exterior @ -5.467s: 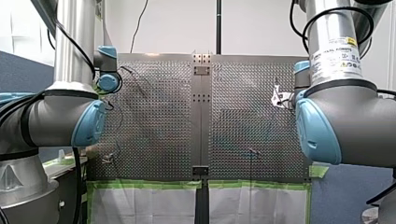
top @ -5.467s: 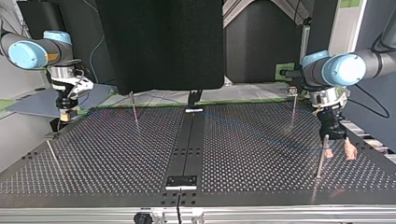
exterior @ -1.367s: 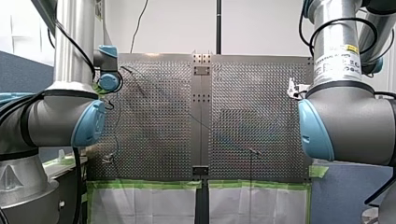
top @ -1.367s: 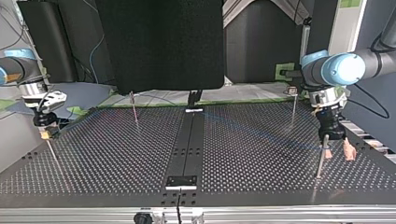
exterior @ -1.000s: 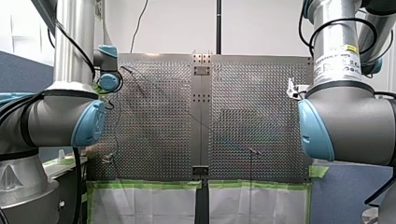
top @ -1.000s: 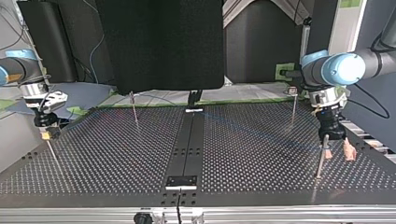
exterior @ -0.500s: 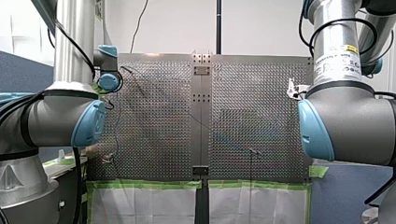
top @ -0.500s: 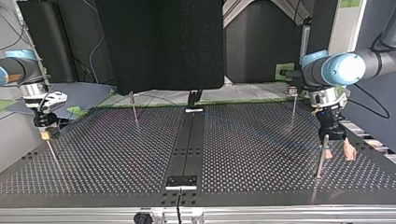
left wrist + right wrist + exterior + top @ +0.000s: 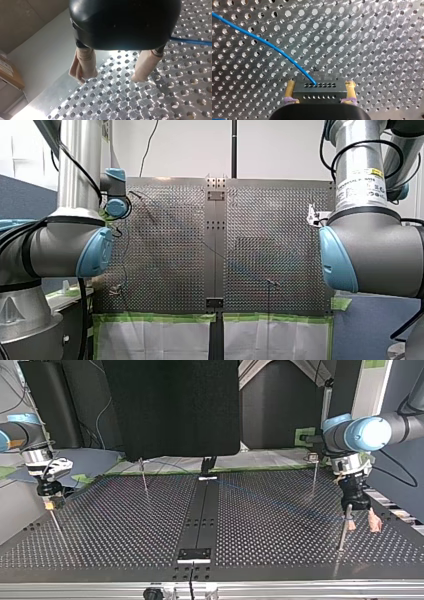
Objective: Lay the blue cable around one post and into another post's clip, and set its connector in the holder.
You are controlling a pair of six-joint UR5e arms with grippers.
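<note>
In the right wrist view my right gripper is shut on a dark grey connector, yellow pads on both of its sides. The blue cable leaves the connector and runs away over the perforated plate. In the top view my right gripper hangs at the table's left edge above a thin post. The cable stretches across to a post beside my left gripper. My left gripper is open, beige pads apart with nothing between them, the cable passing beside it.
Two more thin posts stand toward the far side in the top view. A black strip runs down the table's middle with a small block at its near end and another at its far end. Both arms' elbows fill the front view's sides.
Over the last several seconds my right gripper carried the connector out to the top view's left edge, drawing the cable across. Nothing has moved in the last second.
</note>
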